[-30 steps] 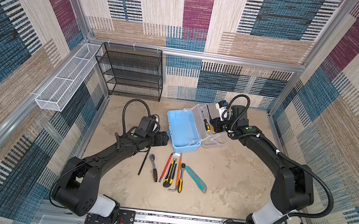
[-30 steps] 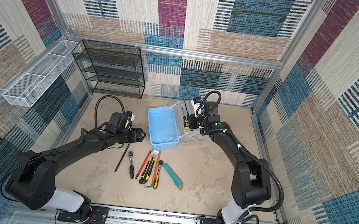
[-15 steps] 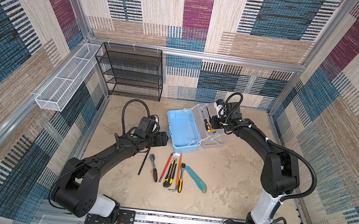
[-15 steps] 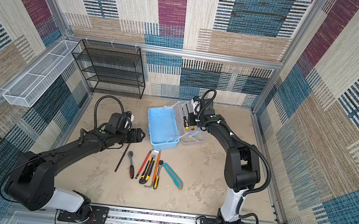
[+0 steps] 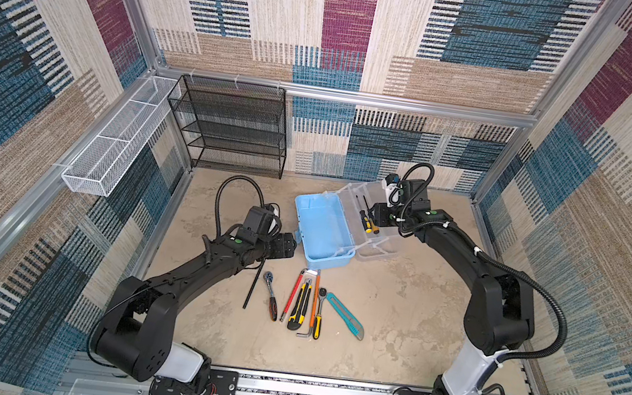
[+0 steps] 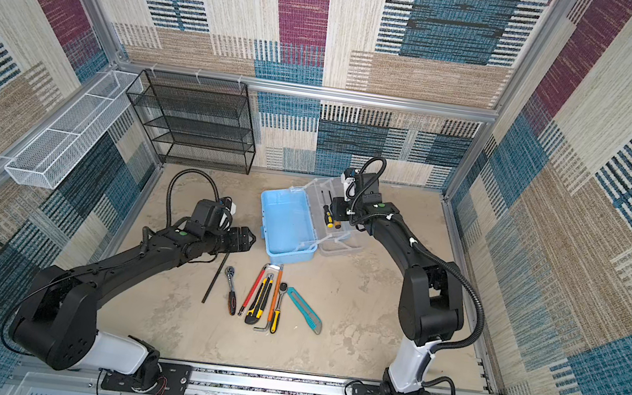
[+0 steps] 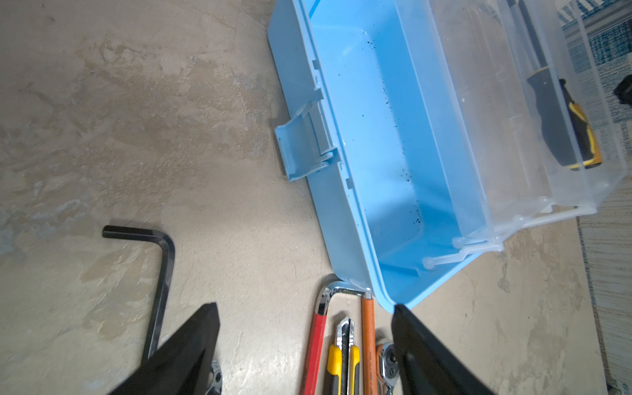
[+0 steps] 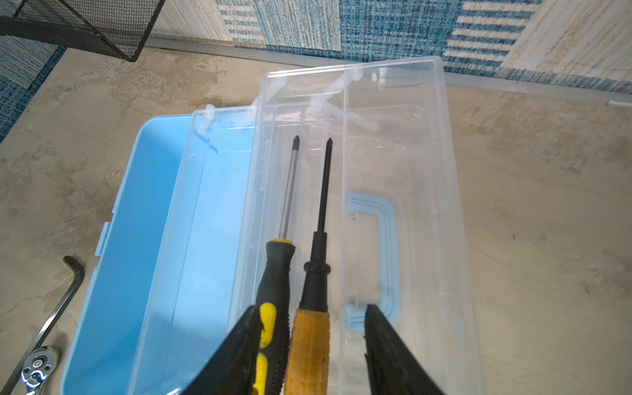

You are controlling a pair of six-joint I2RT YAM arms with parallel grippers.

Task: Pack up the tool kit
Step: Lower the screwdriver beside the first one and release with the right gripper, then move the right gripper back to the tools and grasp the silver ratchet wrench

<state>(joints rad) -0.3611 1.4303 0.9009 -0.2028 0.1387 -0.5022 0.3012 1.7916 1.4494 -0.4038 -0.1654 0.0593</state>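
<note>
Mottled beige tabletop (image 5: 393,323), boxed in by patchwork woven walls of blue, maroon and cream. Seen in both top views: black wire-mesh shelf rack (image 5: 231,128) against the back wall, long white wire-mesh basket (image 5: 115,149) along the left rail. Towards the far middle, shoebox-shaped light-blue plastic box (image 5: 322,229), open, with translucent clear lid (image 5: 376,249) folded out on its right side. Left gripper (image 5: 293,245) low and just left of the box, touching nothing. Right gripper (image 5: 374,219) over the lid. Laid in a row in front of the box: long black hex key (image 5: 252,288), ratchet with black-and-red grip (image 5: 270,295), red-sleeved hex key (image 5: 292,296), yellow-and-black utility knife (image 5: 300,303), orange-sleeved hex key (image 5: 315,295), yellow-handled ratchet (image 5: 318,316), teal utility knife (image 5: 346,316). From the left wrist: left gripper (image 7: 304,306) spread wide, only table and tool ends between the jaws; blue latch (image 7: 297,150) hanging off the box's front wall; chrome bend of the red-sleeved hex key right at the box's near corner. From the right wrist: right gripper (image 8: 313,307) parted, straddling the grips of a black-and-yellow-handled screwdriver (image 8: 278,270) and an orange-handled screwdriver (image 8: 313,273) lying side by side in the lid; one finger close against the black-and-yellow grip, a clear gap between the other and the orange grip, nothing clamped; blue arched handle (image 8: 386,253) showing through the clear plastic beside them.
</note>
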